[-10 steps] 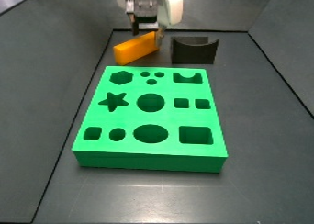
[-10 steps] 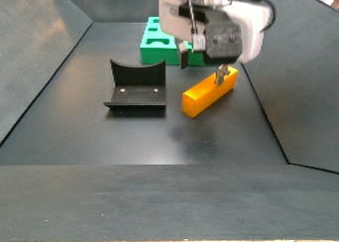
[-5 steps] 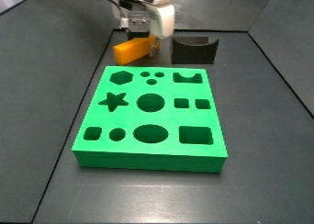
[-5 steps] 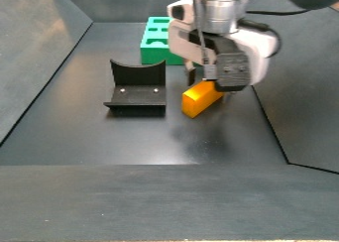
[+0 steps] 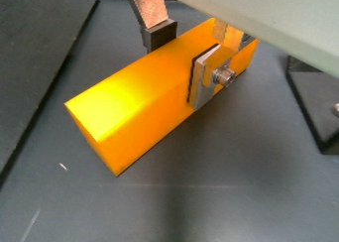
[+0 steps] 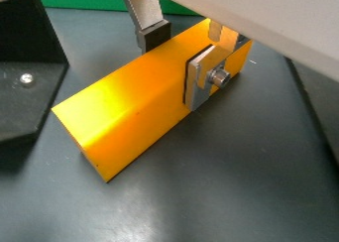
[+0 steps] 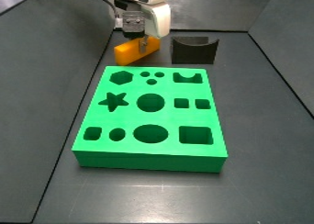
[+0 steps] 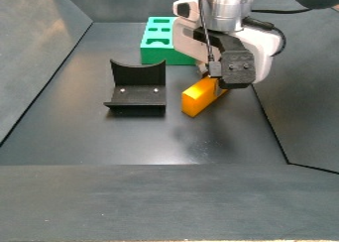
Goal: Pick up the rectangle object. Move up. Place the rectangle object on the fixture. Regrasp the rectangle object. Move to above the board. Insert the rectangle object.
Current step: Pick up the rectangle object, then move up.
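Note:
The rectangle object is a long orange-yellow block lying flat on the dark floor, in both wrist views and both side views. My gripper is low over one end of it, closed on the block, astride its width. One finger's silver plate lies against one long face and the other finger's dark pad stands at the opposite edge. In the side views the gripper covers the block's far end. The fixture stands empty beside the block.
The green board with its shaped holes lies on the floor near the block and the fixture; only its end shows behind the gripper. Sloping dark walls ring the floor. The fixture's edge is close to the block.
The gripper has come down from above the block until its fingers stand on either side of it. The block has not moved.

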{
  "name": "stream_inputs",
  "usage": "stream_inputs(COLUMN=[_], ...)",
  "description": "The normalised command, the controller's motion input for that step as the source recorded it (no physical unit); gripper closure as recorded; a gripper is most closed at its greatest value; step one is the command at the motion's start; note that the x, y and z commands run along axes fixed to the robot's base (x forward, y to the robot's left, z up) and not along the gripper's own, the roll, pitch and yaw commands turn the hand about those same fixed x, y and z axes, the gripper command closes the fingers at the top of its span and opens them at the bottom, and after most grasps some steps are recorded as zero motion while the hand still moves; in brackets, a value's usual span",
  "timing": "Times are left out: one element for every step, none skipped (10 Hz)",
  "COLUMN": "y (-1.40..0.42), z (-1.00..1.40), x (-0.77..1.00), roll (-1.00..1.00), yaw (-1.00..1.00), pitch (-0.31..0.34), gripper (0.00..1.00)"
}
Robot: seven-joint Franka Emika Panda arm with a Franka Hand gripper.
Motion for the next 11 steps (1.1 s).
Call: stream_inputs(y=[0.00,0.00,0.00,0.00,0.00,0.00,0.00,0.00,0.00,0.05,0.04], z=[0.00,0.00,0.00,0.00,0.00,0.00,0.00,0.00,0.83,0.77,0.67], x=[0.00,0.00,0.00,0.00,0.00,0.00,0.00,0.00,0.00,-0.05,-0.05], roll=[0.00,0.00,0.00,0.00,0.00,0.00,0.00,0.00,0.00,0.00,0.00], yaw=[0.00,0.00,0.00,0.00,0.00,0.00,0.00,0.00,0.00,0.03,0.02], pitch=[0.000,0.000,0.000,0.000,0.000,0.000,0.000,0.000,0.000,0.030,0.035], gripper=[1.00,1.00,1.00,1.00,1.00,1.00,1.00,1.00,1.00,1.00,1.00])
